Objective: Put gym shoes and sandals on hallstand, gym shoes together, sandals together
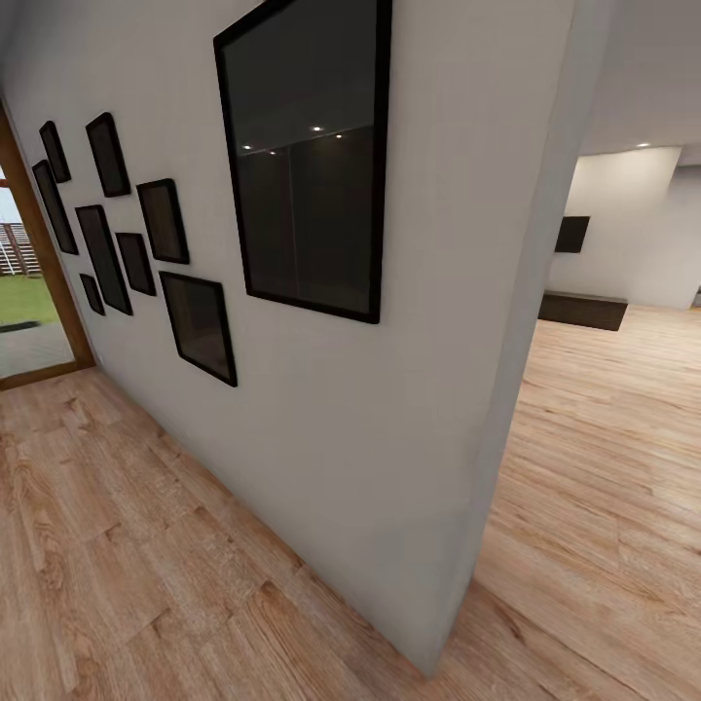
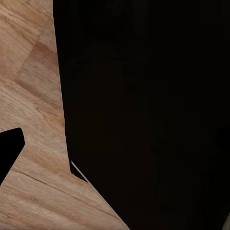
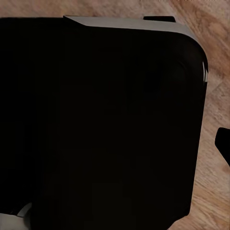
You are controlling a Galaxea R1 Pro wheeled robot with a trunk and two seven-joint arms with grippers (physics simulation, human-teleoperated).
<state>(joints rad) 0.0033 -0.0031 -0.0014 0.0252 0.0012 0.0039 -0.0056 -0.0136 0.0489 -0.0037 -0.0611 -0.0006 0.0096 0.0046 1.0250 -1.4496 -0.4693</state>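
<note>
No shoes, sandals or rack show here; where they lie cannot be told from these views. The one task thing on show is the floor point(image 1: 127, 545), light wood planks running along both sides of a wall.

In the head view a white partition wall point(image 1: 389, 438) cuts across the middle and ends in a corner edge point(image 1: 487, 487) near the camera. A large dark frame point(image 1: 307, 156) hangs on it, with a cluster of smaller dark frames point(image 1: 146, 253) further along. At the far end of that side a wood-framed glass door point(image 1: 29, 292) gives onto grass outside. Past the corner, on the other side, the floor opens into a wider room with a low dark cabinet point(image 1: 582, 310) against a white wall and a dark panel point(image 1: 572, 234) above it.

Both wrist views look down at planks point(image 2: 28, 96) past a big black body point(image 3: 105, 124), probably part of the robot itself. Whether either gripper is wide or narrow cannot be told, and nothing shows in either one.

As a judgement, the robot is travelling and searching, with no pick under way. The next move calls for turning or driving the base along the corridor until the shoes or the rack come into sight, keeping clear of the wall corner close by.
</note>
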